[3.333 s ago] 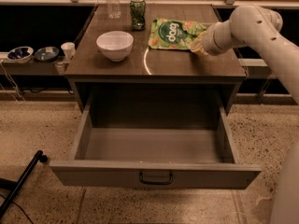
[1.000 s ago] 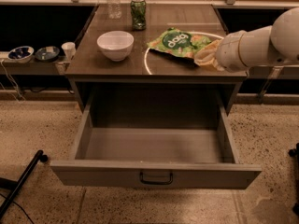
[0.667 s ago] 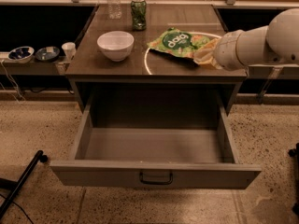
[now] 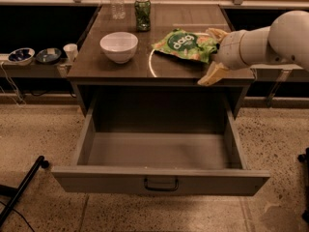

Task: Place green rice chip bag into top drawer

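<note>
**Plainly, a one-edge hold would be the weak point**

The bag (image 4: 184, 44) is seen at the right half of the tabletop (image 4: 126, 69), tilted, with its right edge between the open fingers of the end effector (image 4: 208, 57), which is not yet closed on that edge. Its left part lies on the wood. The drawer (image 4: 159, 180) is pulled fully out below and nearer, and nothing has yet been laid in it.

A slip is judged the likeliest fault once the bag is held: a crinkly pouch pinched at one margin can be drawn out of the grip by its own sag or by a quick swing.

The trailing left corner could also be dragged across the tabletop and caught on its near edge as the bag is carried forward, so that the pouch is twisted or pulled free.

If it is let go too soon, it may be left on the tabletop; if too late or too far right, it may be hung on the drawer's right wall or dropped to the floor.

The bowl (image 4: 119, 46) and can (image 4: 142, 13) lie to the left and far, and are thought to be at little risk.
</note>
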Robot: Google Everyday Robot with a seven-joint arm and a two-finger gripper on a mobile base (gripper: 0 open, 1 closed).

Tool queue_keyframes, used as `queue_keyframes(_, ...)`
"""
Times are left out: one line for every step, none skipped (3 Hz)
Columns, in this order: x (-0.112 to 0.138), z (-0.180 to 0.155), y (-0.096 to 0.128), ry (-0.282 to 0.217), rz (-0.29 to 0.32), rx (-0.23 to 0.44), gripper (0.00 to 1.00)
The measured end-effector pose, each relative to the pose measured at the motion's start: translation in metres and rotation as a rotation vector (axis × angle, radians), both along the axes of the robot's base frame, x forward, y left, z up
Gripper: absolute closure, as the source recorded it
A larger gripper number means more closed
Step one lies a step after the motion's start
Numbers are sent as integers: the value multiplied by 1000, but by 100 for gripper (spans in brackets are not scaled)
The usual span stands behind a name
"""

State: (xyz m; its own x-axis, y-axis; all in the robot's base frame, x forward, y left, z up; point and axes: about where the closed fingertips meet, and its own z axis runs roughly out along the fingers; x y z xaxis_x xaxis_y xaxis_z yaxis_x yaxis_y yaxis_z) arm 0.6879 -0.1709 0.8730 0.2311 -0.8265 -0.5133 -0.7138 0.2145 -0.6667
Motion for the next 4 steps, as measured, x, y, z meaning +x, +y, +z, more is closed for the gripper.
queue_keyframes(8,1,-1,-38,33,-28,34)
queue_keyframes(21,-2,-2,-45,40,-34,35)
queue_keyframes(31,-5,-5,-51,39,-31,35)
queue_keyframes(48,-13,-8,-54,31,-27,43)
